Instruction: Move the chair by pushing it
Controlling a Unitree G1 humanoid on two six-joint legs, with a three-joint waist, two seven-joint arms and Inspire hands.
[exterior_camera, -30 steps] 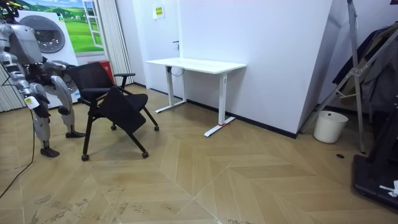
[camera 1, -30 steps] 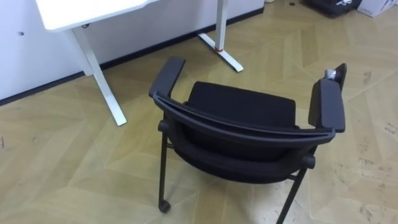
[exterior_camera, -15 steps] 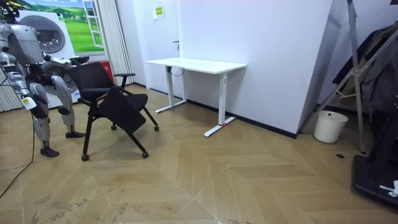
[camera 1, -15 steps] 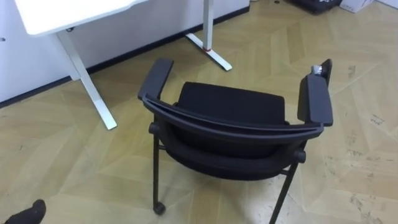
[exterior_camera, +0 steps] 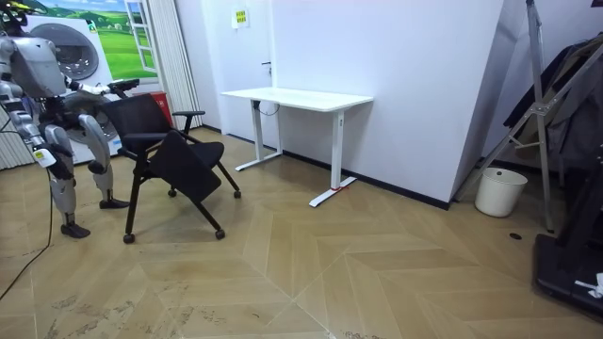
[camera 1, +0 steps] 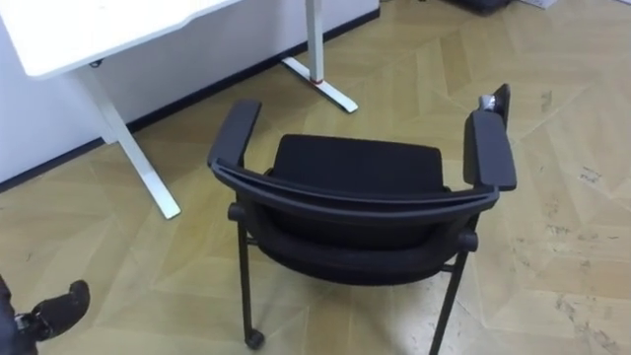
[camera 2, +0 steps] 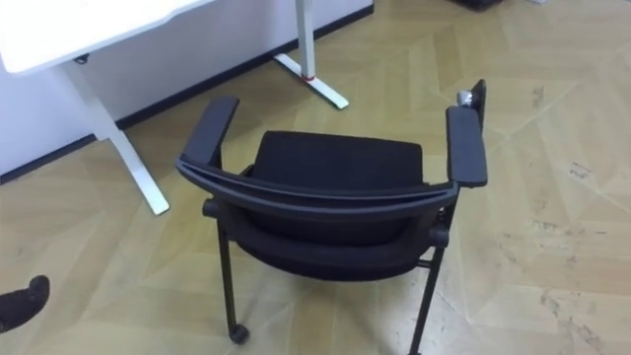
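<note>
A black chair (camera 1: 357, 174) with armrests and small wheels stands on the wood floor just in front of me, its curved backrest (camera 1: 355, 204) nearest to me and its seat facing the white desk (camera 1: 89, 30). My left hand (camera 1: 57, 308) comes in at the lower left, dark and stretched out, well left of the backrest and apart from it. In the room view I stand behind the chair (exterior_camera: 155, 127) at the room view's left, with my left hand (exterior_camera: 121, 86) raised level with the backrest top. My right arm hangs at my side.
The white desk's leg (camera 1: 130, 160) and its floor foot (camera 1: 320, 84) stand just beyond the chair. In the room view a white bucket (exterior_camera: 500, 191) and a metal stand (exterior_camera: 537, 104) are far off at the right. Open floor lies to the chair's right.
My left hand has risen into the lower left of the eye view. The whole eye view has shifted; in the room view the chair stays where it was.
</note>
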